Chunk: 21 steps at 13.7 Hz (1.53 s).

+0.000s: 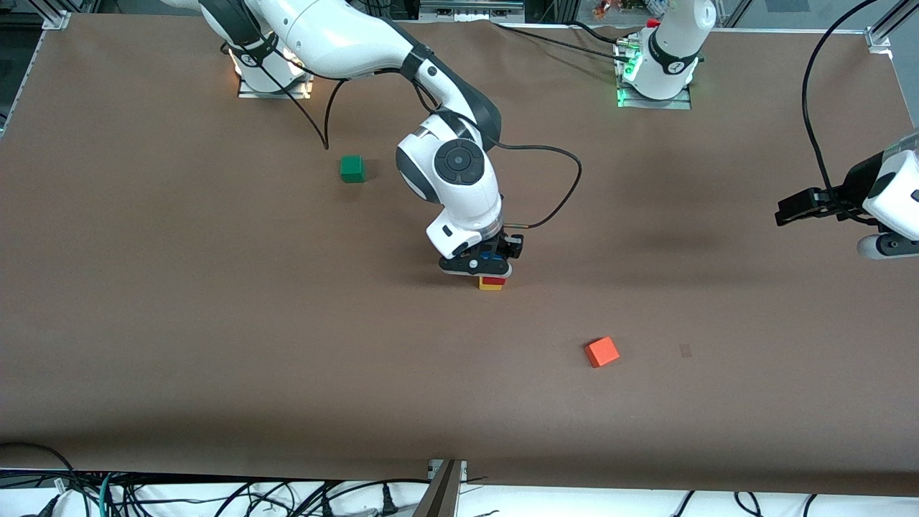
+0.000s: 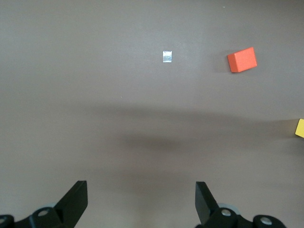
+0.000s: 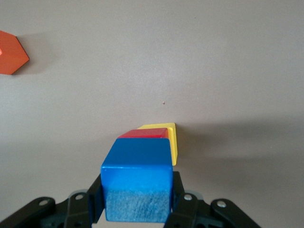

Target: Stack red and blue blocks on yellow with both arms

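While the red block [image 1: 492,280] is already set on the yellow block [image 1: 491,286] near table centre, the blue block [image 3: 137,185] is held clamped by the right gripper [image 1: 479,264] just above them, not yet released; the left gripper [image 2: 141,202], w/ fingers apart, waits at the left arm's end.

— Any text, labels or numbers from your station?

— None I can read. The round emblems on the collars of the two arm bases [image 1: 677,67] along the table's top edge are too small for me to make out. The blue block [image 3: 137,178], the red block [image 3: 145,133], the yellow block [image 3: 167,137], the green cube [image 1: 352,169] and the orange-red cube [image 1: 601,352] all show plain faces.

— And the pale patch on the tabletop?

— The small shiny square [image 2: 166,56] near the orange-red cube carries no writing that I can see.
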Each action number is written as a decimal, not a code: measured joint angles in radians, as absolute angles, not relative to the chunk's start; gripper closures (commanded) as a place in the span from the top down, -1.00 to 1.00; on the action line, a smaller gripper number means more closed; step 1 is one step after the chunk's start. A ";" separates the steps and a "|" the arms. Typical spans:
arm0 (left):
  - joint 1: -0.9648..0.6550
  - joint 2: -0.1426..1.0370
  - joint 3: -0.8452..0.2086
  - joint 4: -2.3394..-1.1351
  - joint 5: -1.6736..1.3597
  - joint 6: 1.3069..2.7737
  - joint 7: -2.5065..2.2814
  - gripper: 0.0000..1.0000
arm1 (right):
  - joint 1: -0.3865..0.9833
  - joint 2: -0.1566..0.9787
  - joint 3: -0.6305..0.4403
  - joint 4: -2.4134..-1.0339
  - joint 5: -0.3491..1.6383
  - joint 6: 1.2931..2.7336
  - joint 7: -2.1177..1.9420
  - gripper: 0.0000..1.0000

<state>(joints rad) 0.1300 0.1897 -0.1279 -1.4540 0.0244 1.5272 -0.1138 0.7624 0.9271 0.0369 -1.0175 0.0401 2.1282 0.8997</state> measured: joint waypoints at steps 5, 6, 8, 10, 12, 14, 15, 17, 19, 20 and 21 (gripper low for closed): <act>0.130 0.190 -0.128 -1.454 0.024 1.527 -0.114 1.00 | 0.762 0.929 0.035 -1.018 0.040 2.131 0.900 1.00; 0.131 0.190 -0.128 -1.454 0.024 1.527 -0.114 1.00 | 0.761 0.929 0.034 -1.017 0.040 2.132 0.900 1.00; 0.131 0.190 -0.128 -1.454 0.024 1.527 -0.114 1.00 | 0.760 0.929 0.033 -1.015 0.040 2.134 0.900 1.00; 0.131 0.190 -0.128 -1.454 0.024 1.527 -0.114 1.00 | 0.759 0.929 0.033 -1.011 0.040 2.134 0.900 1.00; 0.131 0.190 -0.127 -1.454 0.024 1.527 -0.114 1.00 | 0.758 0.927 0.031 -1.005 0.040 2.122 0.900 1.00; 0.131 0.190 -0.127 -1.454 0.024 1.527 -0.114 1.00 | 0.748 0.917 0.025 -0.989 0.040 2.096 0.900 1.00; 0.131 0.190 -0.127 -1.454 0.024 1.527 -0.114 1.00 | 0.732 0.901 0.024 -0.979 0.040 2.084 0.900 1.00; 0.131 0.190 -0.127 -1.454 0.024 1.527 -0.114 1.00 | 0.686 0.844 0.023 -0.973 0.040 2.011 0.898 1.00; 0.131 0.190 -0.127 -1.453 0.024 1.527 -0.114 1.00 | 0.642 0.772 0.023 -0.976 0.040 1.893 0.882 1.00; 0.131 0.190 -0.127 -1.453 0.024 1.527 -0.114 1.00 | 0.622 0.733 0.023 -0.985 0.040 1.835 0.867 1.00; 0.131 0.190 -0.127 -1.453 0.024 1.527 -0.114 1.00 | 0.599 0.688 0.023 -1.007 0.046 1.796 0.840 1.00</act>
